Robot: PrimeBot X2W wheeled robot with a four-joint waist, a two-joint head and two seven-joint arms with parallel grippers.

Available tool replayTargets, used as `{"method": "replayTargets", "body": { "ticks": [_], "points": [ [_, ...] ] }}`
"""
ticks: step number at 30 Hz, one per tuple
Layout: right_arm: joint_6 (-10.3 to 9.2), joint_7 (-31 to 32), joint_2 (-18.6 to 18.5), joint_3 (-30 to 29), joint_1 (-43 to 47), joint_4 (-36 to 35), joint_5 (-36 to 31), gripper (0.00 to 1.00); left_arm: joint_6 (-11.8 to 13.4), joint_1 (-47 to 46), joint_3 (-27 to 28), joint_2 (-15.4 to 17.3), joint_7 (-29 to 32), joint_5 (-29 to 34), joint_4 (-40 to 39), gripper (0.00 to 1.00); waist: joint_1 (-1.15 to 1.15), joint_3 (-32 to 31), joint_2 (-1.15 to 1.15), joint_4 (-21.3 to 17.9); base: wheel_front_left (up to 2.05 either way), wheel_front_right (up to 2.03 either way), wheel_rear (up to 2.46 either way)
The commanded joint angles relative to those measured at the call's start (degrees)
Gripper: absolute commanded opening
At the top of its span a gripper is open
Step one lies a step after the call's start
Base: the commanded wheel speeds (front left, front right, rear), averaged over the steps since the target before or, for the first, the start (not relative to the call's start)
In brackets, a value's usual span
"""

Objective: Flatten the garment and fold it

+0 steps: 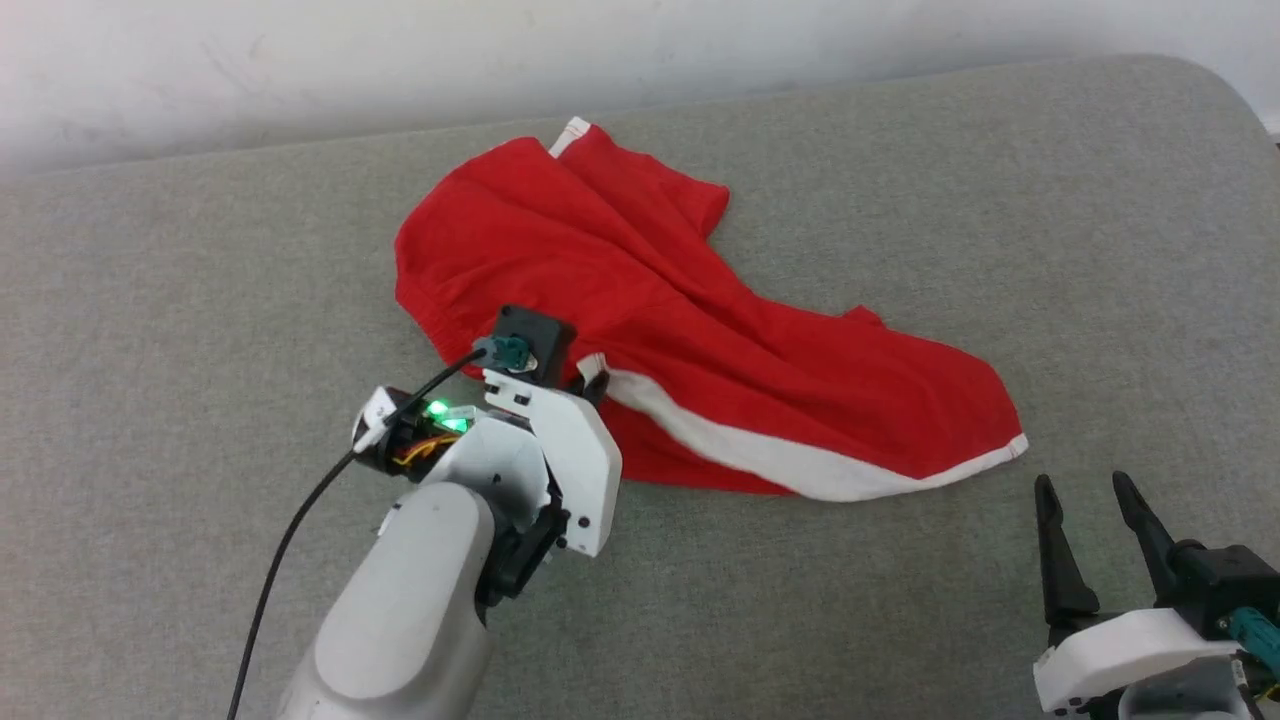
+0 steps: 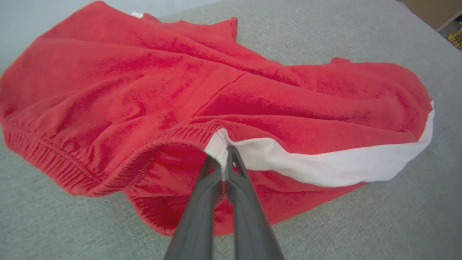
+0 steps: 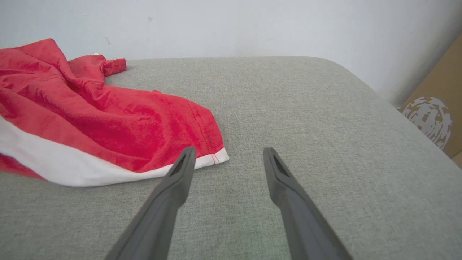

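Note:
The garment (image 1: 640, 300) is a pair of bright red shorts lying crumpled on the grey cushioned surface (image 1: 200, 250), a white side stripe (image 1: 770, 455) running along its near edge to the hem corner. In the left wrist view my left gripper (image 2: 221, 153) is shut on the garment (image 2: 180, 90) where the white stripe meets the gathered elastic waistband (image 2: 65, 159). In the head view my left gripper (image 1: 592, 378) sits at the garment's near edge, mostly hidden by its wrist. My right gripper (image 1: 1088, 490) stands open just right of the hem corner (image 3: 216, 159), its fingertips (image 3: 187, 153) apart from the cloth.
A white wall (image 1: 500, 50) runs behind the grey surface, whose far right corner is rounded (image 1: 1200, 90). A brown cardboard box (image 3: 436, 112) stands beyond the right edge. A black cable (image 1: 290, 540) trails from my left wrist.

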Motion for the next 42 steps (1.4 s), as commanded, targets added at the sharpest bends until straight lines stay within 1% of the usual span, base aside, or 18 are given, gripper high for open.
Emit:
{"method": "replayTargets", "body": {
  "ticks": [1, 4, 11, 12, 16, 19, 23, 28, 33, 34, 35, 36, 42],
  "points": [
    [-0.12, 0.5, 0.2, 0.0, -0.8, -0.1, -0.4, 1.0, -0.4, 0.5, 0.0, 0.2, -1.8, -0.5, -1.3, 0.0, 0.0, -0.4, 0.0, 0.6, 0.0, 0.0, 0.0],
    [-0.12, 3.3, -0.4, 0.2, -0.6, -0.3, 0.1, 1.0, -0.9, 2.8, -0.1, 0.8, -4.4, -1.0, -3.8, 0.0, 0.0, -1.0, 0.0, 1.6, 0.0, 0.0, 0.0],
    [-0.12, 15.9, -5.1, 1.0, -1.7, -0.6, 3.9, 1.0, -1.7, 8.8, -1.6, 2.2, -7.6, -1.4, -9.1, 0.0, 0.0, -2.4, 0.0, 4.7, 0.0, 0.0, 0.0],
    [-0.12, 15.9, -5.1, 1.0, -1.7, -0.6, 3.9, 1.0, -1.7, 8.8, -1.6, 2.2, -7.6, -1.4, -9.1, 0.0, 0.0, -2.4, 0.0, 4.7, 0.0, 0.0, 0.0],
    [-0.12, 22.5, -7.1, 1.3, -4.3, -0.1, 6.7, 1.0, -2.1, 11.2, -2.6, 2.6, -9.1, -1.5, -10.6, 0.0, 0.0, -2.5, 0.0, 6.2, 0.0, 0.0, 0.0],
    [-0.12, 26.3, -8.4, 1.2, -6.3, 1.6, 7.3, 1.0, -2.2, 12.2, -3.2, 2.7, -9.8, -1.6, -11.1, 0.0, 0.0, -2.3, 0.0, 7.1, 0.0, 0.0, 0.0],
    [-0.12, 30.6, -9.2, 0.7, -8.1, 5.1, 6.6, 1.0, -2.4, 12.5, -4.0, 2.4, -10.3, -1.7, -10.9, 0.0, 0.0, -1.9, 0.0, 8.3, 0.0, 0.0, 0.0],
    [-0.12, 32.0, -9.5, 1.3, -9.6, 8.2, 5.8, 1.0, -2.4, 12.1, -4.7, 1.9, -10.8, -1.7, -10.5, 0.0, 0.0, -1.4, 0.0, 9.1, 0.0, 0.0, 0.0],
    [-0.12, 32.9, -10.5, 4.1, -10.3, 10.7, 5.8, 1.0, -2.3, 11.8, -5.1, 1.8, -11.2, -1.8, -10.0, 0.0, 0.0, -0.8, 0.0, 9.2, 0.0, 0.0, 0.0],
    [-0.12, 33.3, -10.7, 4.7, -10.2, 11.2, 5.7, 0.58, -2.3, 11.8, -5.1, 1.9, -11.2, -1.8, -9.9, 0.0, 0.0, -0.8, 0.0, 9.1, 0.0, 0.0, 0.0],
    [-0.12, 33.7, -10.9, 5.4, -10.2, 11.7, 5.9, 0.22, -2.3, 11.8, -5.2, 2.0, -11.2, -1.8, -9.7, 0.0, 0.0, -0.9, 0.0, 9.1, 0.0, 0.0, 0.0],
    [-0.12, 34.1, -11.0, 5.8, -10.2, 12.0, 6.1, 0.0, -2.4, 11.9, -5.2, 2.1, -11.3, -1.9, -9.6, 0.0, 0.0, -0.9, 0.0, 9.1, 0.0, 0.0, 0.0],
    [-0.12, 33.7, -12.2, 5.5, -10.1, 12.3, 7.4, 0.0, -2.5, 12.9, -5.6, 3.2, -11.6, -2.0, -9.2, 0.0, 0.0, -3.2, 0.0, 9.3, 0.0, 0.0, 0.0]
  ]
}}
